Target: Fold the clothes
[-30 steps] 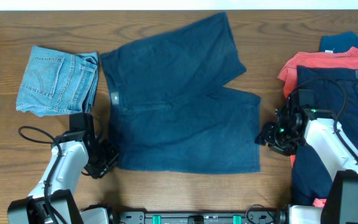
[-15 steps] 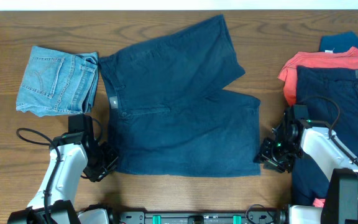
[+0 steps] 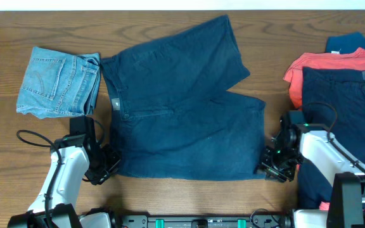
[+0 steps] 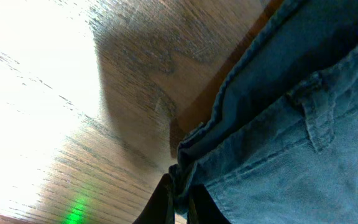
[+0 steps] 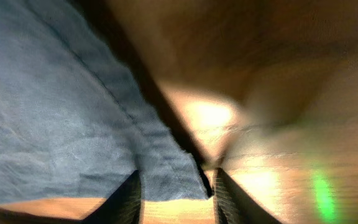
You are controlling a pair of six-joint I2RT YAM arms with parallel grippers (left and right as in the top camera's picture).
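Dark navy shorts [image 3: 182, 107] lie spread flat in the middle of the table, waistband to the left and legs to the right. My left gripper [image 3: 109, 166] is shut on the near corner of the waistband; the left wrist view shows bunched cloth [image 4: 272, 124] pinched between the dark fingers [image 4: 180, 199]. At the near right corner of the lower leg's hem sits my right gripper [image 3: 266, 170]. Its jaws stand open, and the hem corner [image 5: 166, 168] lies between the two fingers without being pinched.
Folded light-blue denim [image 3: 59, 82] lies at the left, close to the waistband. At the right edge is a pile: a coral-red garment [image 3: 334, 63], a navy one [image 3: 350, 120] on top, a blue one [image 3: 350, 42] behind. My right arm lies over that pile's near part.
My right gripper has moved towards the near edge and slightly left, along the hem to its near corner, with its jaws narrowing. The left gripper has stayed shut on the waistband.
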